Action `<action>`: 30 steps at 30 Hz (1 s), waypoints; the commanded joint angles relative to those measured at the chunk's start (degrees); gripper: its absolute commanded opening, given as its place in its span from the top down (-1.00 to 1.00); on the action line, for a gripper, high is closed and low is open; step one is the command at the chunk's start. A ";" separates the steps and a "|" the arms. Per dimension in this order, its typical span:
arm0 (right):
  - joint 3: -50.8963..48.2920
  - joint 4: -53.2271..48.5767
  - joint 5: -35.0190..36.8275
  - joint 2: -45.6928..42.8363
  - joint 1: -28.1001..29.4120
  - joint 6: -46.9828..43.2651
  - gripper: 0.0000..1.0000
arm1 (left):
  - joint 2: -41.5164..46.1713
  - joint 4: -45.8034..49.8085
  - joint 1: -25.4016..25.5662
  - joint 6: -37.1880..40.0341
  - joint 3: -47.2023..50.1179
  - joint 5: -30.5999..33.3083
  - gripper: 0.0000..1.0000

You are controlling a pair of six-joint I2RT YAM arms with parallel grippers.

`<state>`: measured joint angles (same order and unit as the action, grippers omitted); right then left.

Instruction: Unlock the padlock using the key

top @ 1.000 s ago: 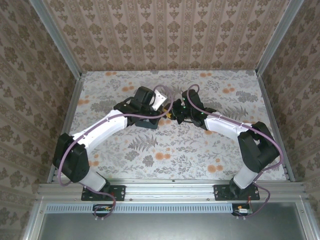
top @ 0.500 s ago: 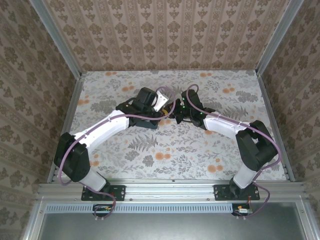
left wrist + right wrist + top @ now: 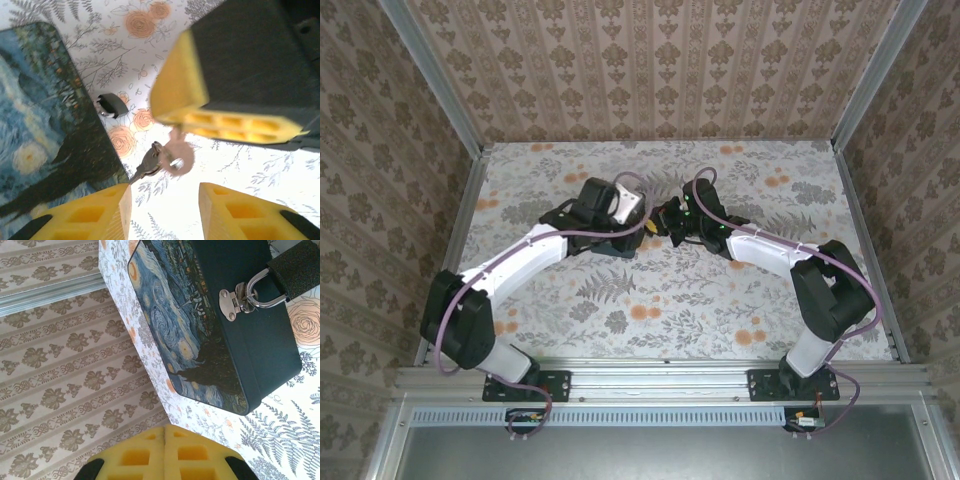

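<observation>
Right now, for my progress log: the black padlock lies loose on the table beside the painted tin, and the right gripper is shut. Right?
One thing is wrong: the black padlock is not loose on the table; it hangs hooked through the hasp on the painted tin, as the right wrist view shows. The right gripper is shut.
</observation>
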<state>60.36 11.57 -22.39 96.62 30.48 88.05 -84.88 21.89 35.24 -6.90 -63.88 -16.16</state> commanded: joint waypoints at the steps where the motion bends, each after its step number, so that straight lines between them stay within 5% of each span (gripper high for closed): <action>1: -0.40 1.28 -0.93 0.76 -0.50 -1.02 1.00 | 4.28 -6.20 -4.67 -10.43 3.07 -12.51 0.18; 6: -0.16 0.73 -0.86 0.77 -0.60 -2.34 1.00 | 7.13 -16.03 -11.31 -21.88 8.80 -25.48 0.13; 16: 2.50 2.05 -3.81 1.48 -0.68 -8.70 1.00 | 0.51 -29.43 -12.28 -39.89 10.32 -35.50 0.18; 30: 5.80 2.33 -10.38 2.57 -0.51 -17.04 1.00 | -2.68 -30.25 -12.73 -40.07 10.77 -39.33 0.47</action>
<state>63.72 13.13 -29.43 98.63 29.91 74.11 -86.56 -4.78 22.72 -45.52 -54.00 -51.86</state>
